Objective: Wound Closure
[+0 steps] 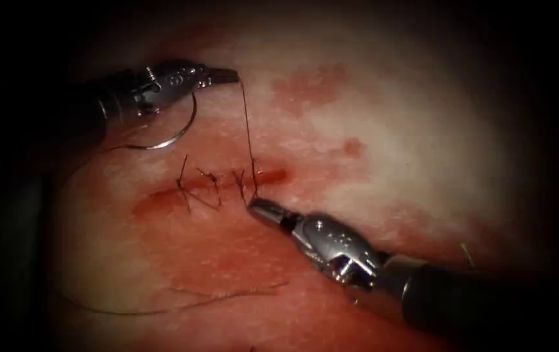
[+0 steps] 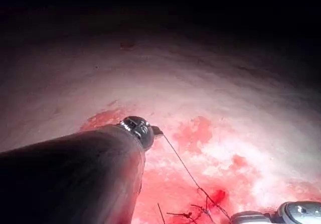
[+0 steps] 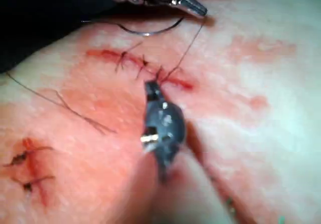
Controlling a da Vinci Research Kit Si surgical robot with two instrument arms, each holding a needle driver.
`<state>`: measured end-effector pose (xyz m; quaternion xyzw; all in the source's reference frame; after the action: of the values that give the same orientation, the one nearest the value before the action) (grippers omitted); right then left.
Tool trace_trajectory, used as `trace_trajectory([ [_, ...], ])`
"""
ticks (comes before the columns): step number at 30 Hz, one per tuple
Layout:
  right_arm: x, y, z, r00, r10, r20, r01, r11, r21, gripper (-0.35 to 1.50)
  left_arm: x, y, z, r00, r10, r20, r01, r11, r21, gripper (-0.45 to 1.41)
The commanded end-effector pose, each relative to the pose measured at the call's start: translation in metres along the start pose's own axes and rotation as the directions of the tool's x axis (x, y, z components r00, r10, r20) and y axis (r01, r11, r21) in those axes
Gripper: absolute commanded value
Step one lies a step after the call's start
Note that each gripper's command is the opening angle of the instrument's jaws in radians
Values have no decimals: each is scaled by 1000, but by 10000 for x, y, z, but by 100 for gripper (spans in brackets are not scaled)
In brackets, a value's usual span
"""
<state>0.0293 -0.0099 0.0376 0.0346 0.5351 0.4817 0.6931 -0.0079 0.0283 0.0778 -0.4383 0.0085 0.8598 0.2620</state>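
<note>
Endoscope view: my left end effector (image 1: 227, 75), a slim steel needle driver coming in from the picture's left, has its jaws pressed together on the thin dark suture thread (image 1: 246, 124). From that pinch the strand runs taut, almost straight down the picture, to the reddened horizontal cut (image 1: 227, 182) in the pale pink slab of pork tissue (image 1: 390, 130). The curved silver needle (image 1: 178, 133) lies on the tissue just beneath the left shaft, above the cut; neither of my tools holds it.

My right end effector (image 1: 259, 208), the matching steel driver entering from the lower right, has its tip at the right end of the row of dark stitches (image 1: 204, 182), just below the cut where the taut strand enters the knot. Its jaws look closed, and I judge they pinch the thread there, though the exact contact is too small to confirm. A slack tail of thread (image 1: 227, 296) trails across the tissue well below the cut.

The relation that matters is this: the strand's long axis runs between my two tips, left tool far above the cut, right tool close against it, so the right tool is much the nearer to the knot. Smears of red fluid (image 1: 312, 85) mark the tissue above.
</note>
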Motion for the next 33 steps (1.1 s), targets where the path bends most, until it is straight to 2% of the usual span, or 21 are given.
trace_trajectory([
  [1,-4,-5,4,1000,0,0,0,1000,4,-35,1,-6,8,1000,1,-2,-1,1000,4,-45],
  [15,-12,-19,-18,1000,-8,0,8,1000,14,-35,-11,-32,25,1000,2,-8,-2,1000,26,-45],
  [24,-15,-38,-36,1000,-13,5,13,999,35,-35,-18,-47,35,1000,2,-5,-2,999,48,-45],
  [33,-18,-39,-36,1000,-16,12,16,999,40,-35,-38,-49,43,1000,26,-5,-26,998,64,-45],
])
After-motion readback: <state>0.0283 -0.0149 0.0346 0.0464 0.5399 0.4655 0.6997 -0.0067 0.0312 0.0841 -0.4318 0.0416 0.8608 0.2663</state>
